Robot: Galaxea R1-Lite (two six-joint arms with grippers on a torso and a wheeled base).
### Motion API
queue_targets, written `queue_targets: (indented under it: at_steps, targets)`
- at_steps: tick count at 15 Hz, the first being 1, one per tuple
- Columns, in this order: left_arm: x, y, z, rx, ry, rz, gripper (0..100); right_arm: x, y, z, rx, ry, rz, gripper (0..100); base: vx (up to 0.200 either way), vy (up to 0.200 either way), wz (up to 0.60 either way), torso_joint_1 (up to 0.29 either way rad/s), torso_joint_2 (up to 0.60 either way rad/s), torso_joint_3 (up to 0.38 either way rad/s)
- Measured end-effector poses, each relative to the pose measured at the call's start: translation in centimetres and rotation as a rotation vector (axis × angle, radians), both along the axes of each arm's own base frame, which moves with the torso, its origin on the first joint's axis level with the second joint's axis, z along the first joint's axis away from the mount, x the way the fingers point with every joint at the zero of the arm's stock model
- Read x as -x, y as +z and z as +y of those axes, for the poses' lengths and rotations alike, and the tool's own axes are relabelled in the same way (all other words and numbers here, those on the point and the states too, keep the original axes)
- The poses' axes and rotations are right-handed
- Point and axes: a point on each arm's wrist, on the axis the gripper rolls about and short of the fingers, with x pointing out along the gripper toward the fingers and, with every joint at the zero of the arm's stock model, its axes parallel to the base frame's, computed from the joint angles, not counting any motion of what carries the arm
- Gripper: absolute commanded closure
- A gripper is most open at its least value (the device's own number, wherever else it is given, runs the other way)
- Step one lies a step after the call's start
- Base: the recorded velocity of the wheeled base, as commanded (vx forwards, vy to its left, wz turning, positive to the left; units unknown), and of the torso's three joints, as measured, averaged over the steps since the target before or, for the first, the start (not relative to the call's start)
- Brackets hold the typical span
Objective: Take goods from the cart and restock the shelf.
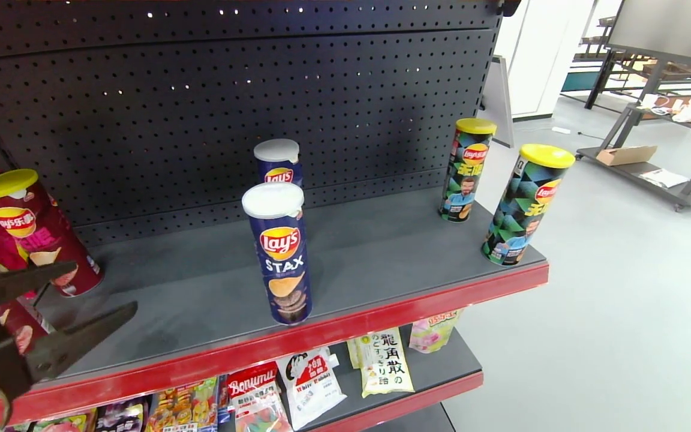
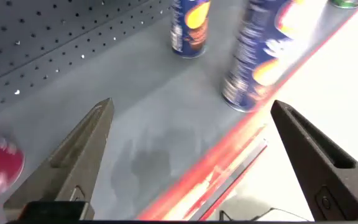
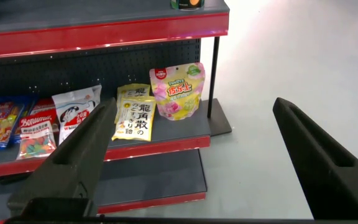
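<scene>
Two blue chip cans with white lids stand mid-shelf, one at the front (image 1: 279,255) and one behind it (image 1: 278,162). My left gripper (image 1: 105,288) hangs open and empty over the grey shelf board (image 1: 201,288), left of the front blue can (image 2: 260,56) and just right of the maroon cans (image 1: 33,231). In the left wrist view the left gripper (image 2: 192,106) spans bare board, with the rear blue can (image 2: 188,28) beyond. My right gripper (image 3: 194,102) is open and empty, low in front of the lower shelves.
Two green-and-black cans with yellow lids (image 1: 465,171) (image 1: 525,207) stand at the shelf's right end. Snack bags (image 3: 135,112) (image 3: 178,90) lie on the lower shelf. A red lip (image 1: 321,336) edges the board. Open floor lies to the right, with a trolley (image 1: 651,162) far off.
</scene>
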Motion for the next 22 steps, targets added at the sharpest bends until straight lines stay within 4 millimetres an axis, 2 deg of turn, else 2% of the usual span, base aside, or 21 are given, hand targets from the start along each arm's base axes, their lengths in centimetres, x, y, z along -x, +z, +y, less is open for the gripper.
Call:
queue_targets:
  at_steps: [3, 5, 6, 9, 13, 15, 22]
  targets:
    - [6.3, -0.9, -0.1, 0.020, -0.033, -0.023, 0, 0.0, 0.0, 0.0, 0.000, 0.000, 0.000, 0, 0.000, 0.000, 0.00, 0.000, 0.00, 0.000]
    - [9.4, -2.0, -0.1, 0.016, -0.004, -0.034, 0, 0.0, 0.0, 0.0, 0.000, 0.000, 0.000, 0, 0.000, 0.000, 0.00, 0.000, 0.00, 0.000]
    - [10.3, -2.2, 0.1, -0.015, 0.078, -0.075, 0, 0.0, 0.0, 0.0, 0.000, 0.000, 0.000, 0, 0.000, 0.000, 0.00, 0.000, 0.00, 0.000]
    - [11.8, -2.7, 0.6, -0.080, 0.309, -0.157, 0, 0.0, 0.0, 0.0, 0.000, 0.000, 0.000, 0, 0.000, 0.000, 0.00, 0.000, 0.00, 0.000]
    - [13.5, -3.2, 0.6, -0.061, 0.344, -0.246, 0, 0.0, 0.0, 0.0, 0.000, 0.000, 0.000, 0, 0.000, 0.000, 0.00, 0.000, 0.00, 0.000]
    - [14.2, -3.1, 0.8, -0.076, 0.430, -0.291, 0, 0.0, 0.0, 0.0, 0.001, 0.003, 0.000, 0, 0.000, 0.000, 0.00, 0.000, 0.00, 0.000]
    - [14.8, -3.7, 0.8, -0.074, 0.458, -0.311, 0, 0.0, 0.0, 0.0, 0.003, 0.008, 0.002, 0, 0.000, 0.000, 0.00, 0.000, 0.00, 0.000]
